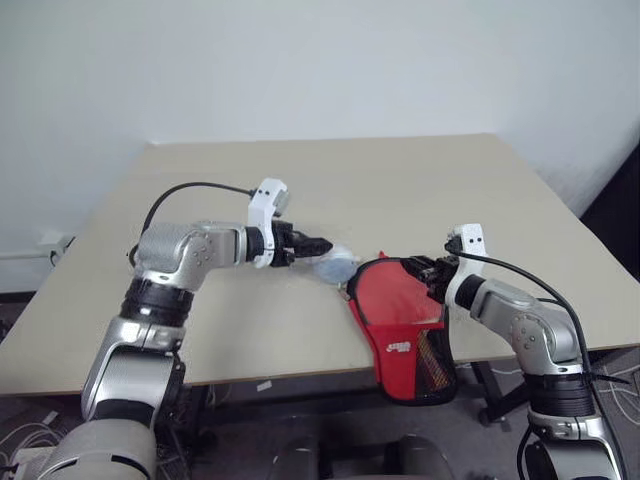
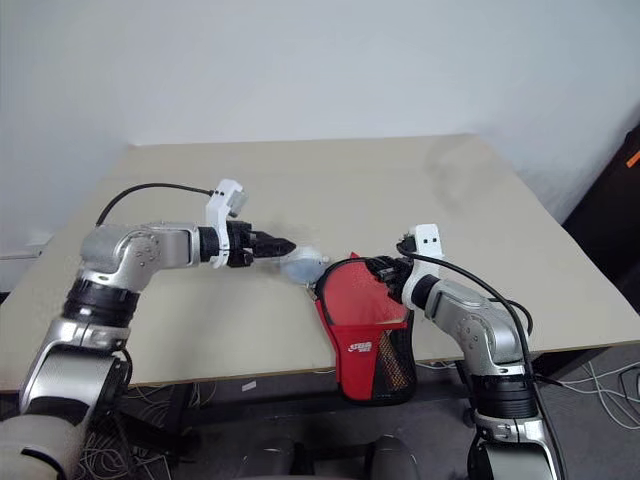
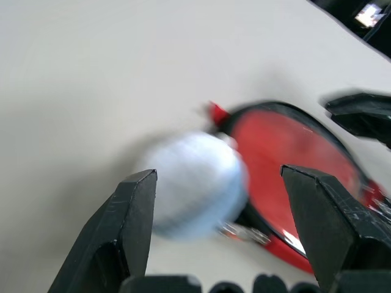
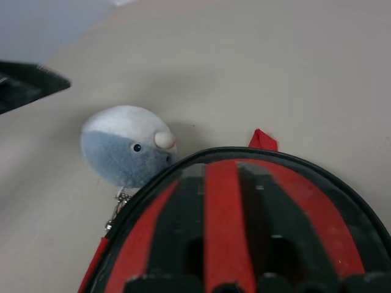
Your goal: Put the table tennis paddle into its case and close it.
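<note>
At the table's (image 1: pixel 300 180) near edge the right gripper (image 1: pixel 428 272) is closing over the case (image 1: pixel 400 330), left gripper (image 1: pixel 318 245) gaping — the overhanging case risks sliding off.

Light: even, soft and fairly bright over the pale surface (image 1: pixel 400 190) and the white wall (image 1: pixel 320 60); no hard glare.
Shadows: faint and diffuse; a soft dark patch lies beside the plush charm (image 4: pixel 125 146) in the right wrist view, and a dim smear under it in the left wrist view.
Blur: the left wrist view is smeared by motion; the charm and the case (image 3: pixel 287 159) have streaked edges, while the left tool's fingers (image 3: pixel 116 232) stay fairly crisp.
Focus: right wrist view sharp on the charm, softer on the case rim close to the lens.
Head views: clear, slightly hazy, low contrast.
</note>
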`<state>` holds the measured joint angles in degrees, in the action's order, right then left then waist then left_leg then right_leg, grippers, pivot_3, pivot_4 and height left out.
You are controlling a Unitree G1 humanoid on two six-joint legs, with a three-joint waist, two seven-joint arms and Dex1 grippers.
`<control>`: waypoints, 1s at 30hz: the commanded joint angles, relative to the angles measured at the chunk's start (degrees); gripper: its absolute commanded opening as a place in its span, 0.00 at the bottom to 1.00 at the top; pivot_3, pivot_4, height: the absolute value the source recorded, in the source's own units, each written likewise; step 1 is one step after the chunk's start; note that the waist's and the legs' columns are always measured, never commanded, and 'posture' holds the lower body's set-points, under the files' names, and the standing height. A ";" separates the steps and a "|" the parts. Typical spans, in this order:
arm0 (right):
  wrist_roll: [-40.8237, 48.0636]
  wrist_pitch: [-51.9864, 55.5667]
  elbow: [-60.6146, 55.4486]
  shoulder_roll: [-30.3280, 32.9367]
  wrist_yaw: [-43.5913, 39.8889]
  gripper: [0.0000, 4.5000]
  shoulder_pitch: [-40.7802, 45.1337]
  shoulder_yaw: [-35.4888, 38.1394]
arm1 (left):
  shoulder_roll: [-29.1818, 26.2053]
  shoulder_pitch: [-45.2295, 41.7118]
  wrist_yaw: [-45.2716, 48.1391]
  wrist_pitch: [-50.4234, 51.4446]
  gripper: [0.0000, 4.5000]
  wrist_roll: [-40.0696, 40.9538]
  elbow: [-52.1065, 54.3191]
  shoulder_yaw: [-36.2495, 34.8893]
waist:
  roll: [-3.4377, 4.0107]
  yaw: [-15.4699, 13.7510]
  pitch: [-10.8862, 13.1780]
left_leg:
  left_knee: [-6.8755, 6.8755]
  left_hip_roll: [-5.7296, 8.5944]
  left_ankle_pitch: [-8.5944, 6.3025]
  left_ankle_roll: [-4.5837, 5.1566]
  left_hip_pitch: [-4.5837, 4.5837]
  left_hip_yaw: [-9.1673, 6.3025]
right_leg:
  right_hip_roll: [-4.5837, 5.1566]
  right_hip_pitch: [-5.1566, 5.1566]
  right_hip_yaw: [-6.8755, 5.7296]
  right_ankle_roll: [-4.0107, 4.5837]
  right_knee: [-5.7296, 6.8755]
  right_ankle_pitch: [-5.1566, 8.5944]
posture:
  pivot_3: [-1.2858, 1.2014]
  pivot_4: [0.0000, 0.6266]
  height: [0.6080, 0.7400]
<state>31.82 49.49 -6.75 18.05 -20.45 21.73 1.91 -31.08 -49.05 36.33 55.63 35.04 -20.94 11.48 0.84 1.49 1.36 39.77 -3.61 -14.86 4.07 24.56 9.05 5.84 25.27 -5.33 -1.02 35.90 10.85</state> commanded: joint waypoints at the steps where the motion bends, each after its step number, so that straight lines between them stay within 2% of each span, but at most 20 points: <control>1: -1.30 -0.90 1.10 -1.00 -0.65 0.06 2.73 -1.26 | 2.36 -4.51 4.30 -7.41 0.76 -7.59 -8.11 2.98 | -0.01 0.02 0.00 | 0.00 0.00 0.01 -0.02 0.00 -0.01 | -0.01 0.00 -0.01 0.00 0.00 0.00 | 0.52 0.00 0.88; 2: -1.83 -1.09 1.66 -1.26 -0.80 0.06 2.97 -1.76 | 3.50 -5.49 4.66 -8.37 0.76 -9.00 -11.27 2.95 | -0.01 0.00 0.00 | -0.02 -0.01 0.02 -0.02 -0.01 0.01 | -0.02 0.00 0.00 0.00 0.00 0.00 | 0.52 0.00 0.88; 5: -2.95 -1.67 3.03 -2.24 -0.74 0.05 3.36 -2.39 | 6.44 -7.51 6.88 -11.68 0.90 -12.15 -18.76 2.53 | -0.01 0.00 0.00 | -0.01 -0.01 0.04 -0.03 0.02 0.09 | -0.02 0.01 -0.02 -0.01 0.00 0.01 | 0.52 0.00 0.88; 6: -3.19 -1.69 3.21 -2.44 -0.82 0.09 3.38 -2.52 | 7.33 -8.09 7.21 -12.40 0.97 -13.57 -21.06 2.84 | -0.02 0.00 0.01 | -0.01 -0.01 0.04 -0.03 0.03 0.08 | -0.02 0.02 -0.02 -0.02 0.00 0.01 | 0.52 0.00 0.88; 7: -3.34 -1.67 3.26 -2.59 -0.88 0.12 3.36 -2.55 | 8.02 -8.43 8.36 -13.07 1.00 -14.71 -22.65 3.21 | -0.02 0.00 0.01 | -0.01 0.00 0.04 -0.02 0.04 0.08 | -0.01 0.02 -0.02 -0.02 0.00 0.01 | 0.52 0.00 0.88; 9: -3.33 -1.33 3.16 -2.82 -0.98 0.25 3.25 -2.42 | 9.36 -9.17 11.23 -11.91 1.00 -14.77 -24.76 2.18 | -0.02 -0.02 0.01 | 0.00 0.00 0.04 -0.02 0.05 0.07 | -0.02 0.02 -0.02 -0.02 0.00 0.01 | 0.52 0.00 0.88; 18: -4.78 0.14 3.22 -2.93 -1.58 0.96 1.93 -3.98 | 12.91 -10.19 16.14 -9.94 1.00 -17.54 -28.07 0.87 | -0.03 0.00 0.01 | 0.04 -0.01 0.11 0.13 0.06 -0.01 | -0.01 0.01 -0.02 -0.03 0.02 0.02 | 0.52 0.00 0.88; 19: -4.75 1.04 3.24 -2.91 -1.83 1.00 1.91 -4.30 | 12.96 -10.08 16.24 -10.16 1.00 -18.07 -27.88 1.08 | -0.04 0.00 0.01 | 0.04 -0.01 0.11 0.14 0.06 -0.01 | -0.01 0.02 -0.02 -0.03 0.02 0.02 | 0.52 0.00 0.88; 25: -6.10 3.21 5.72 -3.10 -0.74 1.00 2.24 -4.64 | 12.92 -9.52 17.13 -11.93 1.00 -21.21 -27.22 1.74 | -0.04 -0.02 0.01 | 0.05 -0.02 0.15 0.23 0.06 -0.14 | -0.01 0.01 -0.01 -0.01 0.03 0.00 | 0.52 0.00 0.88; 28: -7.89 1.82 6.56 -2.70 -1.03 0.87 1.68 -6.04 | 13.01 -9.44 17.50 -12.08 1.00 -22.18 -27.02 1.58 | -0.06 -0.05 0.00 | 0.08 -0.01 0.14 0.25 0.06 -0.19 | -0.01 0.00 -0.02 0.00 0.03 0.00 | 0.52 0.00 0.88; 30: -9.11 1.22 6.58 -2.62 -1.36 0.71 1.28 -7.07 | 13.12 -9.24 17.70 -12.39 1.00 -22.85 -26.83 1.80 | -0.06 -0.01 0.00 | 0.08 -0.02 0.14 0.26 0.06 -0.23 | 0.00 0.00 -0.02 -0.01 0.04 0.00 | 0.52 0.00 0.88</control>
<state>23.90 51.32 -0.41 15.07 -21.41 23.02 -4.23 -17.94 -57.27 53.73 44.21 13.12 -49.47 14.10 0.78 1.48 1.36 39.85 -3.63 -14.72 4.32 24.61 8.80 5.83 25.27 -5.34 -1.03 35.94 10.85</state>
